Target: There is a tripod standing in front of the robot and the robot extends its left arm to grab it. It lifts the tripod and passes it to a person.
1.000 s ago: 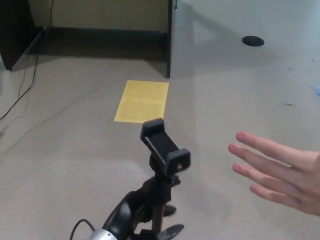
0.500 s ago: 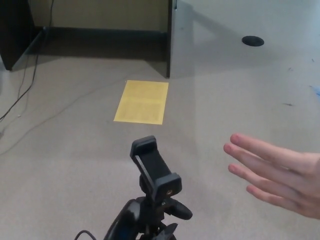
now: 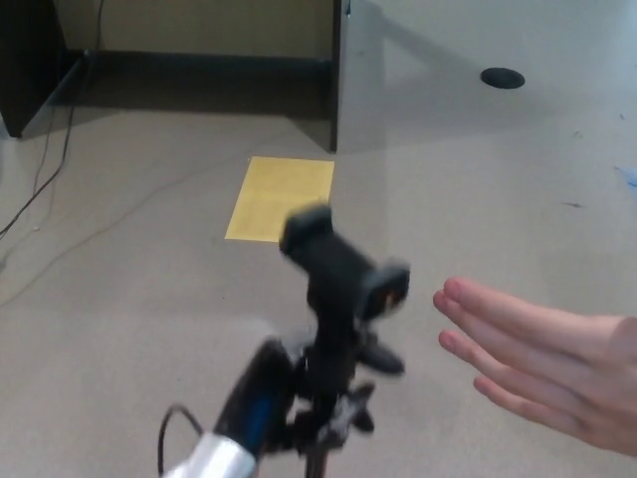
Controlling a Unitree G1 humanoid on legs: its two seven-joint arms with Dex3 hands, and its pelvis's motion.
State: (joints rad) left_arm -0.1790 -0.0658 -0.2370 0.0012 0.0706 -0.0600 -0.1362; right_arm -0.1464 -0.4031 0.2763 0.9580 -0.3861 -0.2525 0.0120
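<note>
Underfoot — beige floor (image 3: 119,329) — yellow sheet (image 3: 281,198)

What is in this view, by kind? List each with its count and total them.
Tripod: 1
Robot left hand: 1
Person's hand: 1
Yellow sheet: 1
Floor cable: 1
Total: 5

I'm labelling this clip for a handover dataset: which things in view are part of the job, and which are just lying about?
Part of the job: tripod; left robot hand gripping it; person's open hand.

Lying about: yellow sheet; cable; desk.
</note>
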